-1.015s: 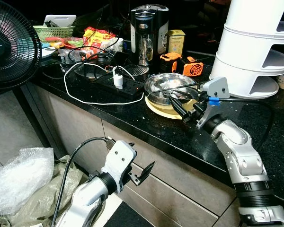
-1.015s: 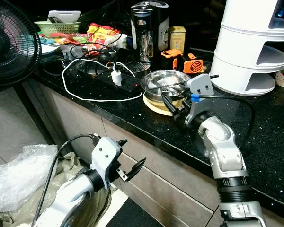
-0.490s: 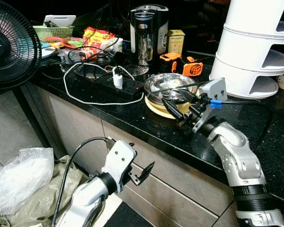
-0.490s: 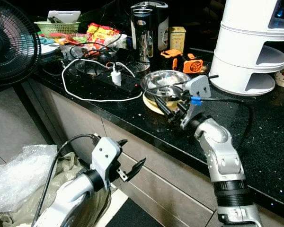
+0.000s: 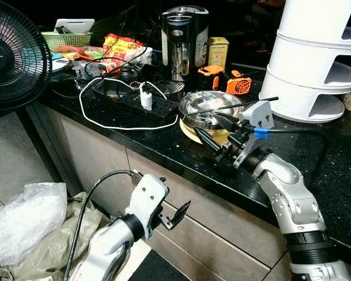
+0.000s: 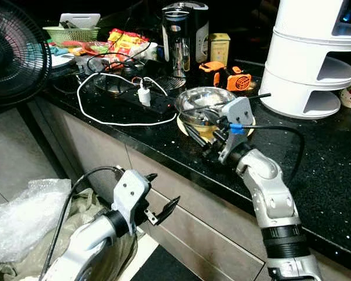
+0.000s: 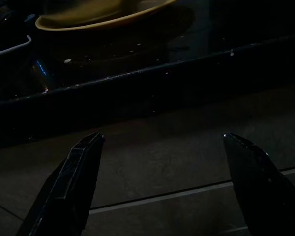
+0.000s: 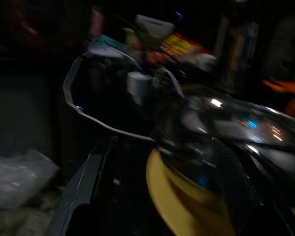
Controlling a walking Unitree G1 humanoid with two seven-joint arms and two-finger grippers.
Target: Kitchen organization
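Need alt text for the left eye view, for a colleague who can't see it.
The right gripper, fingers open, reaches at a steel bowl on a yellow plate near the edge of a cluttered black counter. The left gripper hangs open below, before the drawers.

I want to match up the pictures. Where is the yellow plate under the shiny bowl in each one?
Left eye view: yellow plate at the counter's front edge, under the steel bowl.
Right eye view: same spot, beside the right tool.
Left wrist view: at the top, above the counter edge.
Right wrist view: low in the middle, under the bowl.
Shared landmark: the white cable beside it.
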